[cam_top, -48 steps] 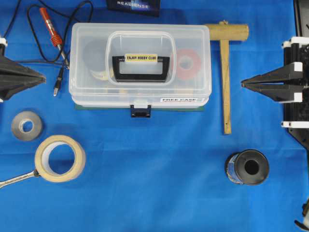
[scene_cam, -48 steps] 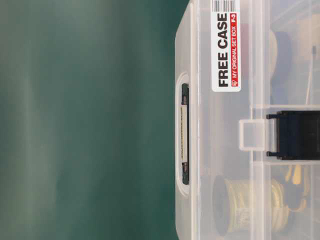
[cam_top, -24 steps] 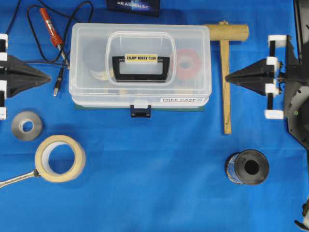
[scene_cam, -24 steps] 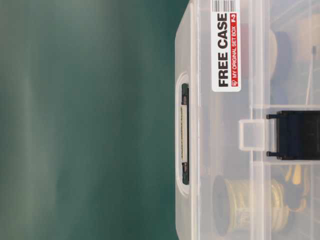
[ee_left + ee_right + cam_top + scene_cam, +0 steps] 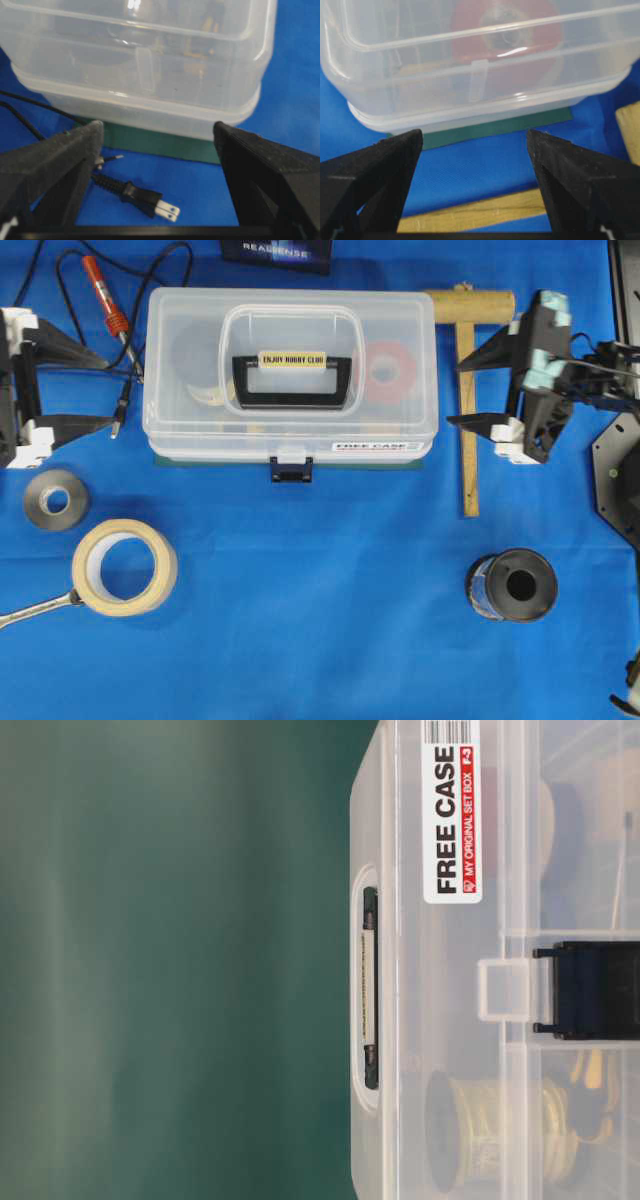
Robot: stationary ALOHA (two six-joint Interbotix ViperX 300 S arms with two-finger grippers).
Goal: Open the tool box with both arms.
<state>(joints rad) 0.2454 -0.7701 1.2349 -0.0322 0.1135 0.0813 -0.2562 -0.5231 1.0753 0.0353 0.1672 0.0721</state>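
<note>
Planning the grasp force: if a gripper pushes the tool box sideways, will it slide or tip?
The tool box looks low and wide, so it probably slides rather than tips. Tape rolls and wire show inside, so likely some weight. Its smooth clear walls may be slippery; the green mat underneath might add grip.

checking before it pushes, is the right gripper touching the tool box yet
Apart. Overhead view shows blue cloth between the right gripper and the tool box.

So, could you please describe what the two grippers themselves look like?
Both are black, with long triangular fingers tapering to points and white fittings at the finger bases. The right gripper also has pale teal parts and thin dark cables; the left gripper shows none.
</note>
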